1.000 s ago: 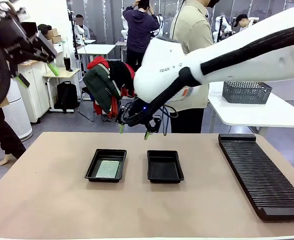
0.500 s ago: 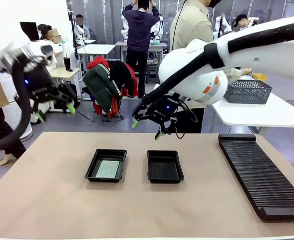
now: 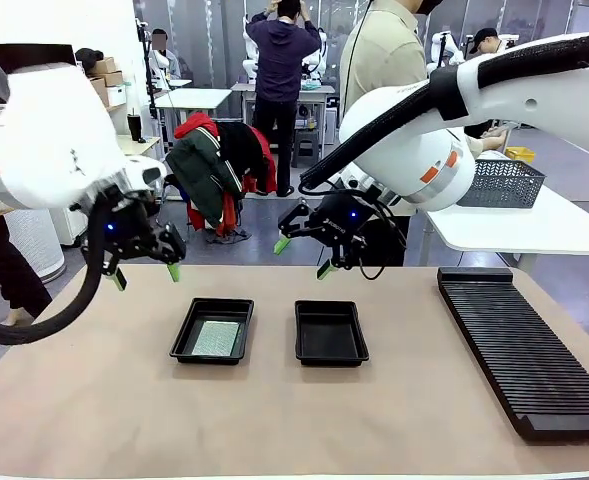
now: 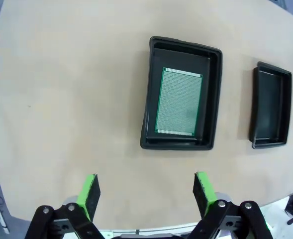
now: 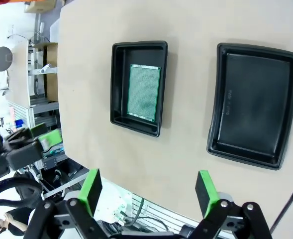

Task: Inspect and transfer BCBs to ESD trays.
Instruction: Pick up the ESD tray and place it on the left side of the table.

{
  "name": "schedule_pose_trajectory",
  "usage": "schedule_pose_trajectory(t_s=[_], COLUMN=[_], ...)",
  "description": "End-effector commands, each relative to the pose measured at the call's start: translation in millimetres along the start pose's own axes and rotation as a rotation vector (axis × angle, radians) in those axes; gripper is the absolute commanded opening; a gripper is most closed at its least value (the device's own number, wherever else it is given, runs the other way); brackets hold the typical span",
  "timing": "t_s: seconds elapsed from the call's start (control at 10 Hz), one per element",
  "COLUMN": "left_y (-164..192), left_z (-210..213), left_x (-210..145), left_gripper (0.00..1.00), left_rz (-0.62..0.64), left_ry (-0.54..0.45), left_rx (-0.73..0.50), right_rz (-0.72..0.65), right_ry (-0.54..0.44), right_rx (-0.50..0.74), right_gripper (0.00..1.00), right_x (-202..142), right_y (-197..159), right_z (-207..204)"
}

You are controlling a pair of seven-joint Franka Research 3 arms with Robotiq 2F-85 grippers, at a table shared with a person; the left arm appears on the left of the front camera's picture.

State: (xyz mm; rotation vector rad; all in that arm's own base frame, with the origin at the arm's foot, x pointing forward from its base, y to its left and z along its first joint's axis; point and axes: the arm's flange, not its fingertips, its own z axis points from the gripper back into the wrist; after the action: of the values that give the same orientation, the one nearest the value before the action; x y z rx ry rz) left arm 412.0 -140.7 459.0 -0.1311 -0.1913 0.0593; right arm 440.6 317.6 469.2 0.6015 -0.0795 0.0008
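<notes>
Over desk (image 3: 94, 400): left gripper (image 3: 146, 275) swung down beside left ESD tray (image 3: 185, 336) holding one BCB (image 3: 216, 338); jaws apart, empty.
right gripper (image 3: 302, 257): drawn back rightward, jaws apart.
right ESD tray (image 3: 331, 337): bare; transfer pending.

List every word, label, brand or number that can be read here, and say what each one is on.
No text reads clearly.
Empty tray: a small moulded mark on its floor, too faint to read.
Circuit board in the other tray: no legible print.
</notes>
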Motion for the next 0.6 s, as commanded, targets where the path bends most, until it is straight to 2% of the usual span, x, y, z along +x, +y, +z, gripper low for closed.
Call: schedule_pose_trajectory(t_s=[0.0,0.2,0.5], left_y=[-9.0,-12.2,-16.6], left_z=[-24.8,-55.7,-97.3], left_x=[21.2,40.1,56.7], left_gripper=[1.0,1.0,1.0], left_rz=[-0.041,-0.087,-0.194], left_ry=[-0.001,0.043,0.048], left_rx=[0.054,0.066,0.087], right_rz=[-0.013,-0.013,-0.013], right_ry=[-0.006,-0.006,-0.006], right_rx=[-0.022,-0.022,-0.022], right_gripper=[1.0,1.0,1.0], right_x=[1.3,1.3,1.3], right_y=[3.8,3.8,3.8], right_z=[-2.8,-2.8,-2.8])
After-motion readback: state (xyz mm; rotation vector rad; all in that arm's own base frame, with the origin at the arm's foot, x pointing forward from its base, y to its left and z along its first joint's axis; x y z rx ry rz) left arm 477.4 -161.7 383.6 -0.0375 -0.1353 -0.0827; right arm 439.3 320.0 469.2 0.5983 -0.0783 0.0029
